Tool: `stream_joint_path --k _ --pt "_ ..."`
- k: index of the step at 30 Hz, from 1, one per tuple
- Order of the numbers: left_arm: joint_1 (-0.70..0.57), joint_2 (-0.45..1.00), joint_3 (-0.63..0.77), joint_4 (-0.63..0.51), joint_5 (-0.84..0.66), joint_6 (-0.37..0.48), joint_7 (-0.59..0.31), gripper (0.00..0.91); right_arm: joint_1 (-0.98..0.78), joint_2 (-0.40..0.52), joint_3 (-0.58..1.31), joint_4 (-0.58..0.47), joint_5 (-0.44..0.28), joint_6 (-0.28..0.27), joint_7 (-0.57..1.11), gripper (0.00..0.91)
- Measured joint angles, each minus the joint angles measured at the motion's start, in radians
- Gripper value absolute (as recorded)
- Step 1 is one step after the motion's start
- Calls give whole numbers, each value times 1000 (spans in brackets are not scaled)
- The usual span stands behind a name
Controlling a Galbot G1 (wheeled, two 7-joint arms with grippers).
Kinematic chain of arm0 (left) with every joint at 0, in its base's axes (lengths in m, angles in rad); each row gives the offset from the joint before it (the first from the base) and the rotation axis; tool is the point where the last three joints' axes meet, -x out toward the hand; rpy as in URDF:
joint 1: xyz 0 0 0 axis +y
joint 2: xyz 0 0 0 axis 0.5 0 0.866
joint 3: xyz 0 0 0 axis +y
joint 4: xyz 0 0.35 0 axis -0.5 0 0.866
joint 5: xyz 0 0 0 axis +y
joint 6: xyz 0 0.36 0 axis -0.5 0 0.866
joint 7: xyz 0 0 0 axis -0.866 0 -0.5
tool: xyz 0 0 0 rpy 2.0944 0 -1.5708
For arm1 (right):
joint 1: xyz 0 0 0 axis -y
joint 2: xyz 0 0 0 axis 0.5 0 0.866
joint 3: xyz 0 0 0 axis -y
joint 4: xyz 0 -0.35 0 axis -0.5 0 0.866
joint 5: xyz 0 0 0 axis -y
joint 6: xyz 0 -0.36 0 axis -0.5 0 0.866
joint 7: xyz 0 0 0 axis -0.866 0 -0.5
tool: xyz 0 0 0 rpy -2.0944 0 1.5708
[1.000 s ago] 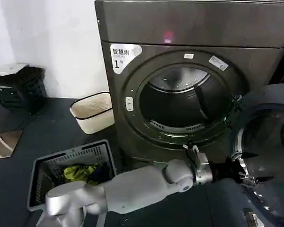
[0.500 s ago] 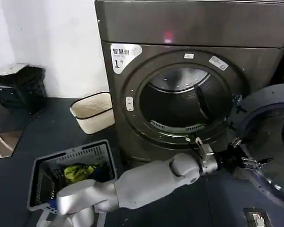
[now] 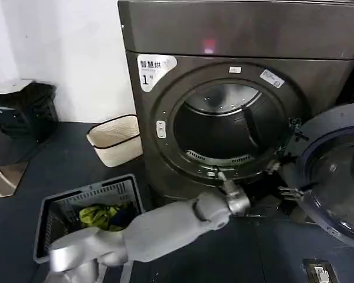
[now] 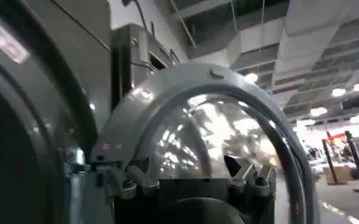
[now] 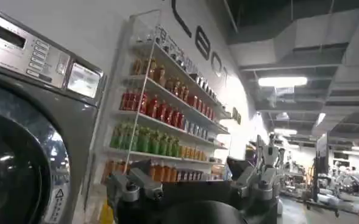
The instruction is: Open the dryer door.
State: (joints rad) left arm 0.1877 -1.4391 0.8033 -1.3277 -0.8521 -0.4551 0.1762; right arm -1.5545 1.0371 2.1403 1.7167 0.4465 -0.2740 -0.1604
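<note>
Big dark grey-brown front-loading dryer [image 3: 165, 88], round opening exposed; chrome-ringed, dark-glass porthole dryer door [image 3: 336, 177] swung wide at right; left gripper [image 3: 286, 191] just beside door rim, fingers [image 4: 243, 170] spread, gripping nothing.

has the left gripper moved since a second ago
Yes. The left gripper has pulled back leftward off the dryer door, now below the dryer opening.

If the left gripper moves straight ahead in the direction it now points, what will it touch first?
Most likely the dryer door, which stands swung open to the right of the dryer. The left gripper, open, points at its glass with nothing between, though the depth is hard to judge.
</note>
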Motion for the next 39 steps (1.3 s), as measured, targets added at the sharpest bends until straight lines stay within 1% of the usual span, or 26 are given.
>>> stream_joint_path --k 6,13,18,24,27,29,31,35,37,39 --pt "30 128 -46 -123 7 2 -13 907 -2 -9 18 -15 -11 17 0 907" --pt "62 360 -71 -290 11 17 -5 907 -3 -18 57 -32 -17 27 6 907" --pt "97 566 -113 -399 23 51 -7 907 2 -22 79 -25 -29 28 19 907" --pt "168 784 -170 -498 46 120 4 907 -2 -31 106 -24 -40 28 28 907" --pt "209 881 -200 -532 60 169 31 907 -5 -31 108 -25 -40 28 28 907" --pt "237 944 -222 -549 68 217 46 907 0 -34 105 -26 -41 28 27 907" --pt "270 999 -248 -554 84 223 71 907 4 -36 100 -24 -41 26 22 907" --pt "343 1094 -299 -546 133 220 81 907 17 -44 93 -27 -42 21 20 907" --pt "379 1141 -324 -536 162 223 104 907 23 -47 89 -34 -43 21 17 907" --pt "410 1188 -340 -524 188 253 115 907 30 -47 82 -39 -45 22 15 907"
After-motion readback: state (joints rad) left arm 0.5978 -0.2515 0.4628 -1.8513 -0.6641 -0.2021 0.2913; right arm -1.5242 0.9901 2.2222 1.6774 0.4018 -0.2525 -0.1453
